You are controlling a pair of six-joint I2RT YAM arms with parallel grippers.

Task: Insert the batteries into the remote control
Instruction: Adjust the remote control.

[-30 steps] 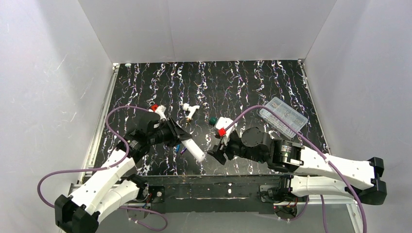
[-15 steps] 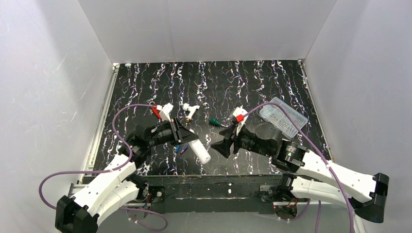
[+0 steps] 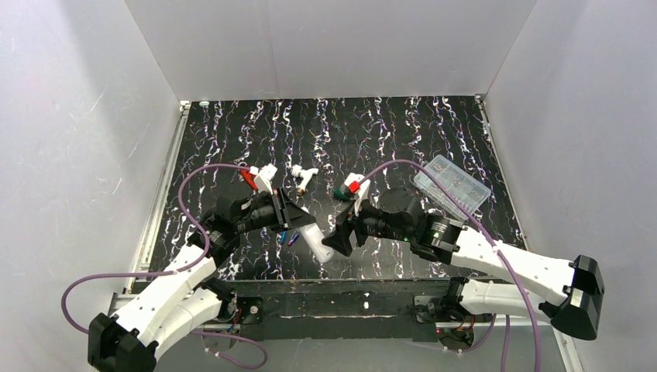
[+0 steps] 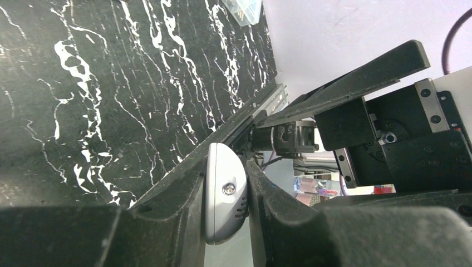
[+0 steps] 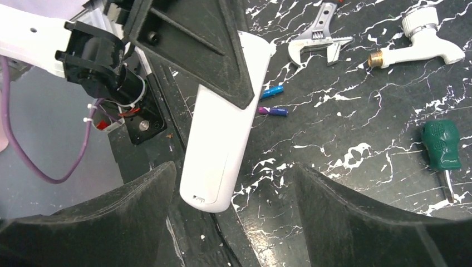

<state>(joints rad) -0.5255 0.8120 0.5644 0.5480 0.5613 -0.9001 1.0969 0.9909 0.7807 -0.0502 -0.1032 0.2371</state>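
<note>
Left end effector (image 3: 288, 215) clamps remote control (image 5: 222, 139) near table edge (image 3: 372, 273); right end effector (image 3: 335, 240) apart around its tip.

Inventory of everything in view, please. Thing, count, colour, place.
remote control: 1, white, held above the table's near edge
batteries: 2, one blue, one purple, lying on the table next to the remote control
wrench: 1, silver, on the table beyond the batteries
tap fitting: 1, white with brass end, mid table
screwdriver: 1, green handle, mid table
clear box: 1, transparent, right side of the table
table: 1, black with white veining
left gripper: 1, black, shut on the remote control
right gripper: 1, black, open, fingers either side of the remote control's free end
</note>
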